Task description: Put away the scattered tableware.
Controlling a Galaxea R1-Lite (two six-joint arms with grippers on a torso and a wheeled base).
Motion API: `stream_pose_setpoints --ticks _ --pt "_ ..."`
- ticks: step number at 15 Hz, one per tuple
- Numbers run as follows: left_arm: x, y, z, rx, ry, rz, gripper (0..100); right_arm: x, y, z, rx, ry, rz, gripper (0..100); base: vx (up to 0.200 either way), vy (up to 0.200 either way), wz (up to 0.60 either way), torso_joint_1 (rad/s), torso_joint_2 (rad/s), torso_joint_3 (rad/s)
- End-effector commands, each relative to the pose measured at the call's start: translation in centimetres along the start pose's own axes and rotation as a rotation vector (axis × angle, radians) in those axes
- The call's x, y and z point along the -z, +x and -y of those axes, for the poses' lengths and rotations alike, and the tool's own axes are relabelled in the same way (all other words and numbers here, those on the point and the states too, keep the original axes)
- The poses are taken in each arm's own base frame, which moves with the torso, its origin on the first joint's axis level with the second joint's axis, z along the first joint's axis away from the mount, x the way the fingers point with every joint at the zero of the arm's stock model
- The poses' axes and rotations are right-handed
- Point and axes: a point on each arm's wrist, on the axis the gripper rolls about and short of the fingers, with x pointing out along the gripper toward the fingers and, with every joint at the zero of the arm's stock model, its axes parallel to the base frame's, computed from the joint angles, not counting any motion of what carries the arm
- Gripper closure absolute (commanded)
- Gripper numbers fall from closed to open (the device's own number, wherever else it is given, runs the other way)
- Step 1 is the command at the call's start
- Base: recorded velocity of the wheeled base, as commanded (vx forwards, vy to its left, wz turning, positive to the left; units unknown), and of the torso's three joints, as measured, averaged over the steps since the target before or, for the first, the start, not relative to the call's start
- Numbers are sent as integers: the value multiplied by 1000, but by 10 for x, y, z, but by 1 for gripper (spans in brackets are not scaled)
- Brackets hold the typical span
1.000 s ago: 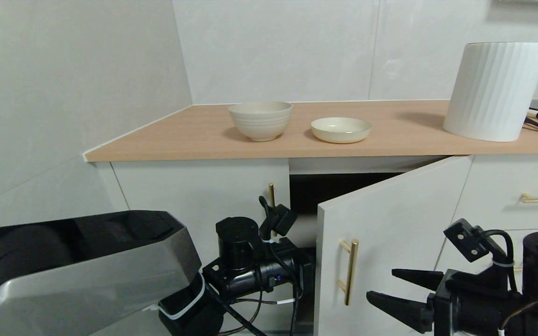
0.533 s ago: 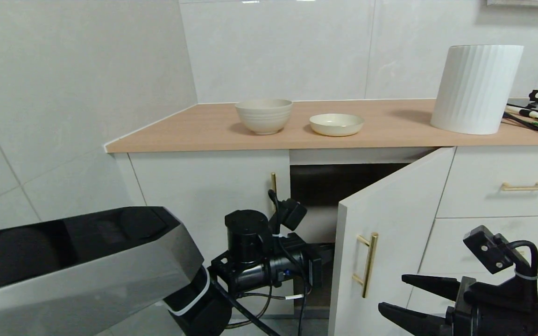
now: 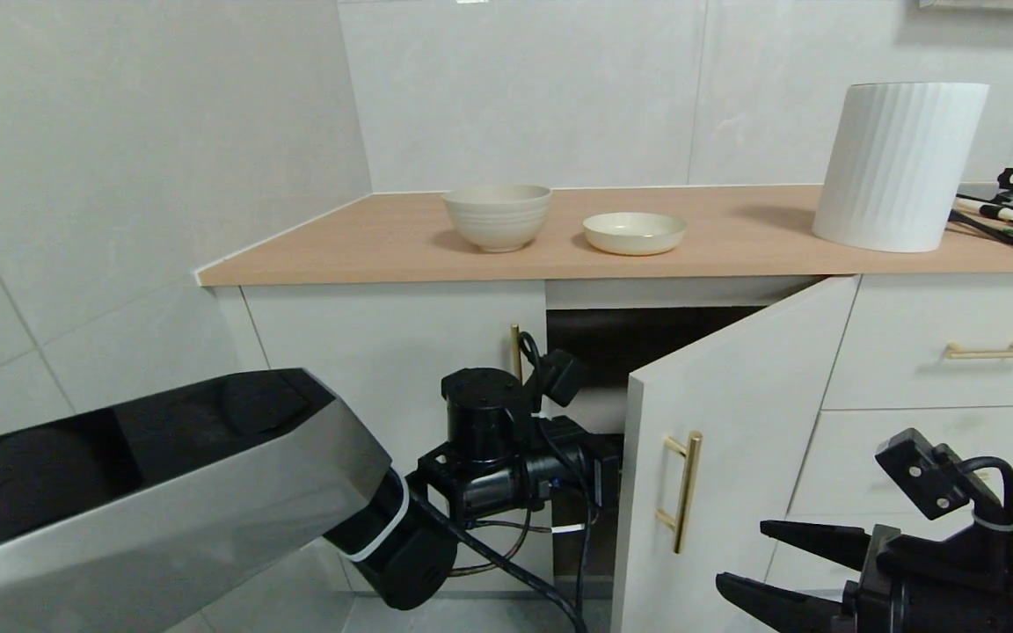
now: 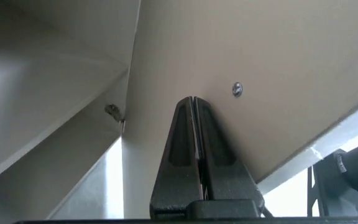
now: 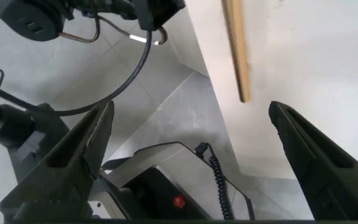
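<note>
Looking left, left gripper (image 4: 192, 99): fingers pressed flat together with nothing between them. The tip is close to a pale panel with a screw, and we cannot tell if it touches.
Counter (image 3: 339, 253): bare wood runs from the wall corner to the bowl, and the front edge overhangs the cabinet.
Bowl (image 3: 497, 216): upright on the counter, near the front edge.
Plate (image 3: 634, 233): just right of the bowl with a small gap between them, also near the edge.
Cabinet door (image 3: 735, 413): swung open towards us, with a dark opening behind it. Our left wrist sits in that gap.
Right gripper (image 3: 739, 553): fingers spread wide and holding nothing, low in front of the door and below its brass handle (image 3: 682, 492).
White ribbed container (image 3: 898, 167): well right of the plate, with open wood between them.
</note>
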Motion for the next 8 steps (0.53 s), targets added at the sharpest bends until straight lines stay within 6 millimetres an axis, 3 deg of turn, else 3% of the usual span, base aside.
stream_pose_setpoints --ticks 1,8 --pt "-1 1 0 1 1 2 100 0 -1 -1 -2 -2 5 0 -200 0 0 7 12 -7" --pt "-10 10 -2 3 5 8 100 1 -3 -2 -11 -8 4 0 0 0 0 0 0 0"
